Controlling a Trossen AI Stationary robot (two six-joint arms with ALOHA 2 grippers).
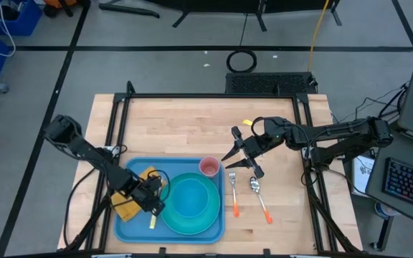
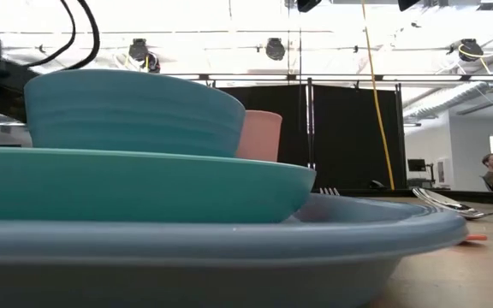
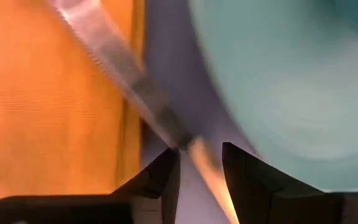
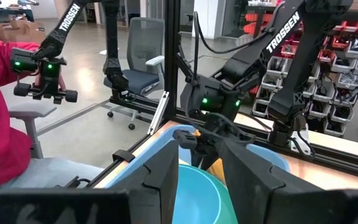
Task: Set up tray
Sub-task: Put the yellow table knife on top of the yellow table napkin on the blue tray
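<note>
Down at the near left of the wooden table (image 1: 192, 122): large light-blue rectangular plastic tray (image 1: 131, 228), long axis running left-right. On its left part, a folded orange cloth napkin (image 1: 129, 208). Just right of that, left gripper (image 1: 151, 203) low over the tray, fingers (image 3: 160, 180) narrowed onto the yellow handle of a serrated metal knife (image 3: 114, 81), blade lying along the napkin's edge, handle pointing near. So the knife's slot looks like the bare strip between napkin and round teal plate (image 1: 192, 221), tight fit. Small blue bowl (image 1: 191, 197) stacked on that plate, pink plastic cup (image 1: 209, 167) in the tray's far right corner. Off the tray to the right: orange-handled fork (image 1: 233, 192) and spoon (image 1: 259, 195) flat on the wood, handles near. Right gripper (image 1: 246, 152) hovering above those, part open, holding nothing, clearly the closer arm for them.
</note>
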